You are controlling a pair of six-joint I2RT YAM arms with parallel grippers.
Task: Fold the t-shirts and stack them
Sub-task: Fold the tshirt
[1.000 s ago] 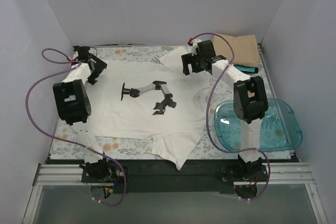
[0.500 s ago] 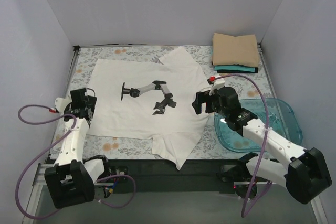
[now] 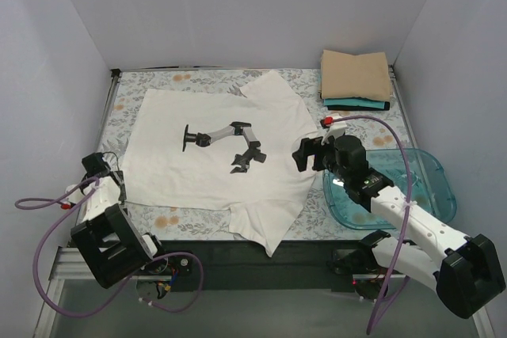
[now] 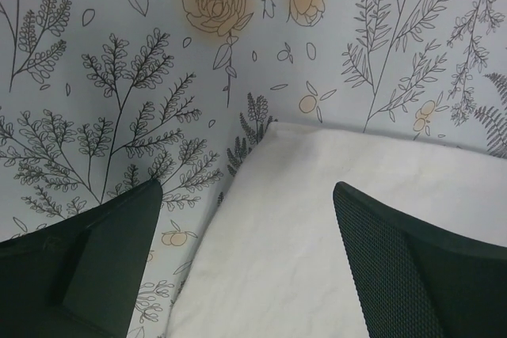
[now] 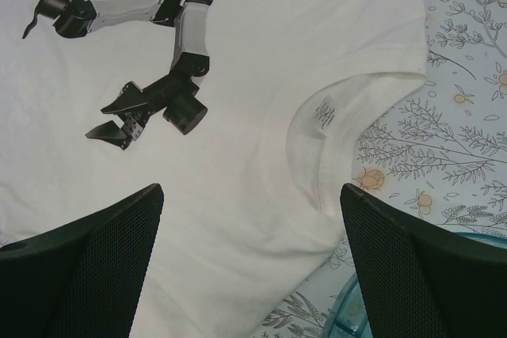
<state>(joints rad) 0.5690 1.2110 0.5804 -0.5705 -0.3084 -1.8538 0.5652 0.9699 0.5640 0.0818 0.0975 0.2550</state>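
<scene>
The off-white t-shirt [image 3: 214, 156] lies spread flat on the floral table cover, with a printed robot arm [image 3: 226, 142] on its chest. My left gripper [image 3: 109, 176] hovers open at the shirt's near-left corner; in the left wrist view that corner [image 4: 348, 211] lies between and below the gripper [image 4: 247, 191]. My right gripper [image 3: 302, 156] is open just above the collar [image 5: 317, 140] at the shirt's right edge, and this gripper [image 5: 251, 191] holds nothing. Folded t-shirts are stacked at the back right: tan [image 3: 356, 74] on top, teal [image 3: 354, 103] beneath, with a black edge under that.
A clear blue plastic tub [image 3: 424, 187] stands at the right, close under my right arm; its rim [image 5: 348, 314] shows in the right wrist view. White walls close in the table on three sides. Purple cables loop from both arms.
Both arms have swung from the table's far side back to the near side. The left gripper has come down by the shirt's near-left corner, the right over the collar. The shirt lies unmoved.
</scene>
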